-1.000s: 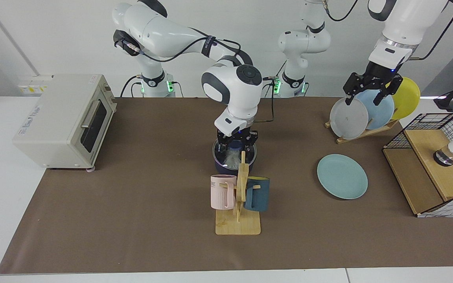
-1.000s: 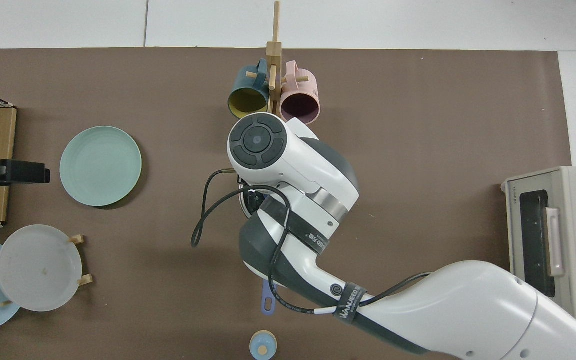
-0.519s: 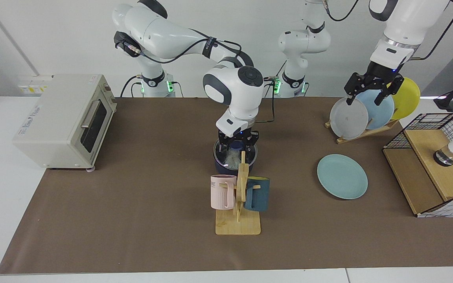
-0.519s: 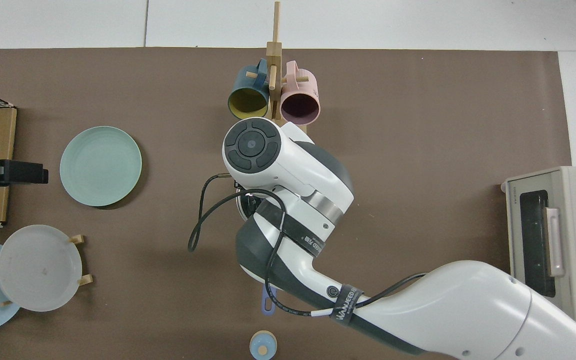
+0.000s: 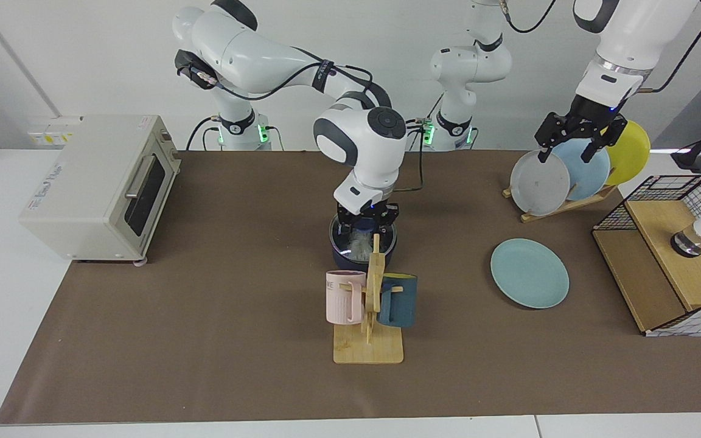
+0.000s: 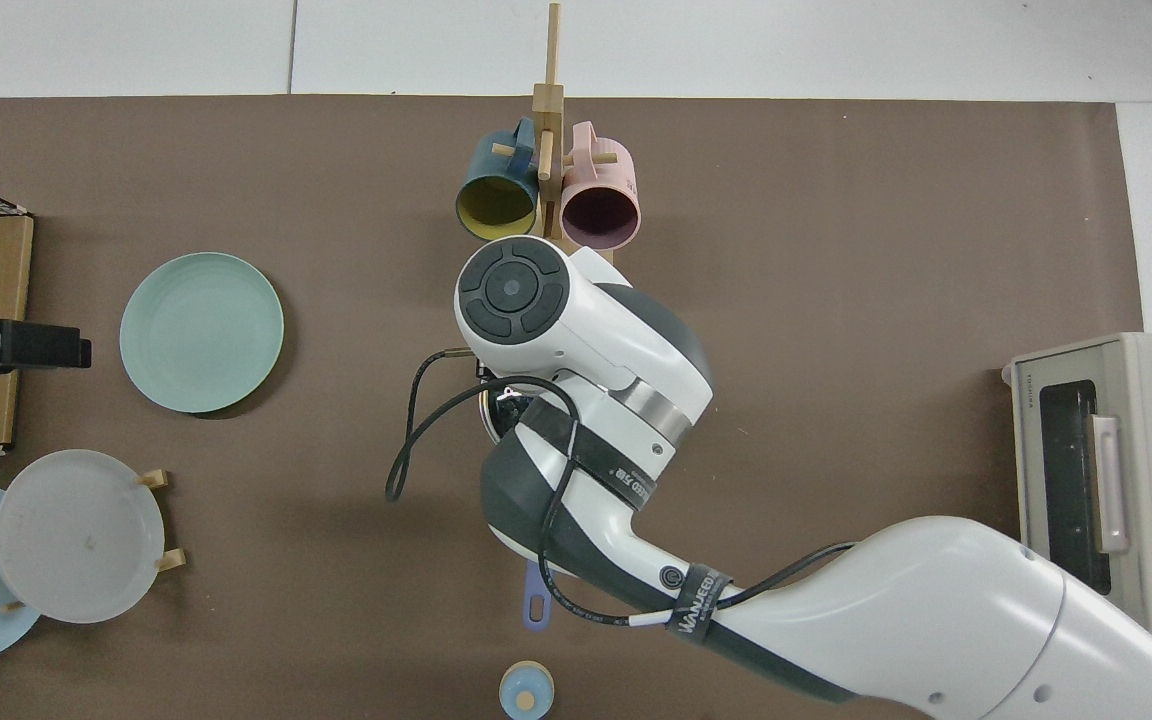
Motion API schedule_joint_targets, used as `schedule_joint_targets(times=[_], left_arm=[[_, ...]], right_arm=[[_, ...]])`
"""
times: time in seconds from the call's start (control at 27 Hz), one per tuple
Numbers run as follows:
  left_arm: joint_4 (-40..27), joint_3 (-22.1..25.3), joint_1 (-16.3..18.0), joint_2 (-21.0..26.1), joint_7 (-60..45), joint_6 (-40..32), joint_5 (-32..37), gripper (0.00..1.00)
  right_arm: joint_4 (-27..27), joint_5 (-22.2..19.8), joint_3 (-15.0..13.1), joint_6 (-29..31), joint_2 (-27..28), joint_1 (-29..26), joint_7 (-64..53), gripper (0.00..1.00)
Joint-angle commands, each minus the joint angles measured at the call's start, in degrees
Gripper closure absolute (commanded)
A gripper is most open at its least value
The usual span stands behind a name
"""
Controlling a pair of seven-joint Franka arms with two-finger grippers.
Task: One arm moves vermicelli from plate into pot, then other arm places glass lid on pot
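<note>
Right gripper (image 5: 366, 224): it is seen at the middle of the facing view, directly over the pot (image 5: 362, 246), with its jaws closed on the blue knob.
Glass lid (image 5: 364, 238): it is laid on the pot, its thin metal rim lying along the pot's edge.
Vermicelli (image 5: 359, 244): a pale tangle is seen through the glass, inside the pot.
Plate (image 5: 529, 272): it lies bare on the desk at the middle right of the facing view, well apart from the pot; in the top view it is at the left (image 6: 201, 331).
What has changed: compared with one second ago, the right arm has barely moved, and the jaws still hold the knob.
Meaning: the lid is judged to be seated but still held, so both steps look nearly finished; only the release and a clear retreat upward seem left.
Left gripper (image 5: 578, 134): it is held high at the upper right of the facing view, in front of the plate rack (image 5: 560, 204), jaws spread and empty; this arm waits.
Top view: the pot is hidden under the right arm; only its handle tip (image 6: 536, 605) is seen at the lower middle.
Risk: the mug stand (image 5: 372, 310) is just in front of the pot.
</note>
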Motion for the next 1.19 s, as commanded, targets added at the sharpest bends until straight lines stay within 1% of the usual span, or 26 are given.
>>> schedule_joint_targets(times=[0.0, 0.26, 0.52, 1.0, 1.07, 1.11, 1.15], left_arm=[[0.1, 0.2, -0.6, -0.4, -0.4, -0.6, 0.9, 0.00], [0.2, -1.7, -1.1, -0.4, -0.5, -0.7, 0.7, 0.00], [0.2, -1.7, -0.8, -0.4, -0.5, -0.7, 0.8, 0.00], [0.2, -1.7, -0.7, -0.4, -0.5, -0.7, 0.8, 0.00], [0.2, -1.7, -0.7, -0.4, -0.5, -0.6, 0.8, 0.00], [0.2, -1.7, -0.7, -0.4, -0.5, -0.7, 0.8, 0.00], [0.2, -1.7, -0.7, -0.4, -0.5, -0.6, 0.8, 0.00]], right_arm=[[-1.5, -1.2, 1.6, 1.7, 0.0, -1.5, 0.2, 1.00], [-1.4, -1.5, 1.6, 3.1, 0.1, -1.5, 0.4, 1.00], [-1.5, -2.6, 1.6, 3.3, 0.1, -1.5, 0.4, 1.00], [-2.5, -2.6, 1.6, 3.2, -0.3, -1.6, 0.3, 1.00], [-2.3, -2.6, 1.5, 3.1, -0.3, -1.6, 0.3, 0.73], [-2.2, -2.6, 1.5, 3.1, -0.3, -1.6, 0.3, 0.58], [-2.1, -2.6, 1.5, 3.0, -0.3, -1.6, 0.4, 0.41]])
